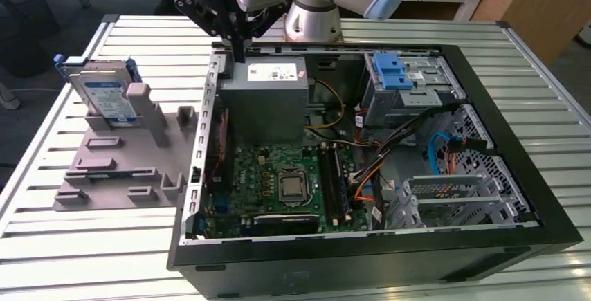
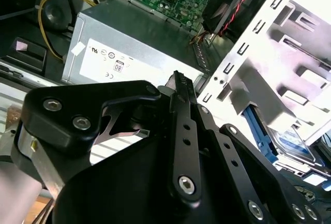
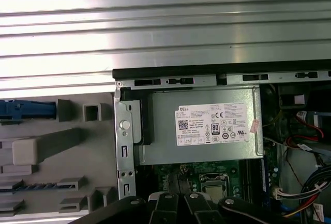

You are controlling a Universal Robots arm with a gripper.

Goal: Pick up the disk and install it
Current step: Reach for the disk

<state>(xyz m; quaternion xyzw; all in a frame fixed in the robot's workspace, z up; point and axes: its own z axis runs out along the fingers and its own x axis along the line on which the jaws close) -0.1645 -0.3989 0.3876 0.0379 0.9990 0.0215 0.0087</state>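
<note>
- One arm is on my screen; its gripper (image 1: 238, 53) hangs over the far corner of the open computer case (image 1: 517, 197), on the exterior view's left; the tip sits just above the grey power supply (image 1: 268, 107), close to the case wall, and I see it touching nothing
- Both fingers look pressed together with nothing between them; the exterior view shows them as one narrow black point, and the second wrist view shows the black linkages drawn in tight
- Standing on edge, the disk (image 1: 99, 95) rests in a grey plastic holder (image 1: 120, 162) on the slatted metal table (image 1: 55, 245), outside the case on the exterior view's left; a blue bracket frames its labelled face; it is well apart from the gripper
- Through the first wrist view I look down on the power supply (image 3: 207, 125) and its white sticker; the holder (image 3: 57, 157) lies just beside the case wall
- Inside the case, a silver drive cage (image 1: 411, 86) with a blue latch sits at the far side, toward the exterior view's right; the green motherboard (image 1: 277, 176) lies nearer the camera than the power supply
</note>
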